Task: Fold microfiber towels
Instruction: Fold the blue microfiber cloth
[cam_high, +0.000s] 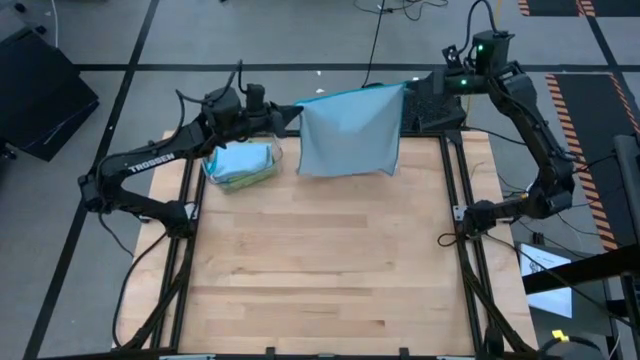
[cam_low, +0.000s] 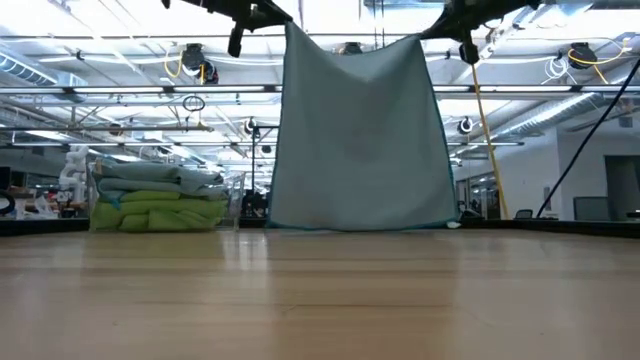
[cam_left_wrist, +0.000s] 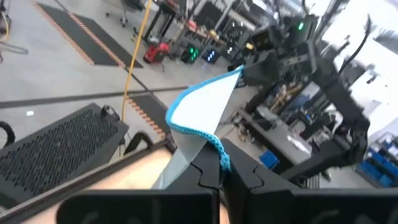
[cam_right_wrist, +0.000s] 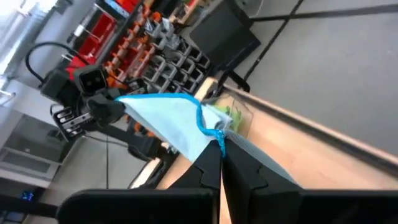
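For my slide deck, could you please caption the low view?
Both claws, left and right, hold a blue towel up by its top corners, its hem at the table; a stack waits to the left.

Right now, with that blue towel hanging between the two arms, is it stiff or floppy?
Probably floppy: the blue towel hangs like a curtain from its two top corners, pinched by the left gripper and the right gripper. Its top edge sags slightly, so it likely weighs little. Let go, it would probably crumple.
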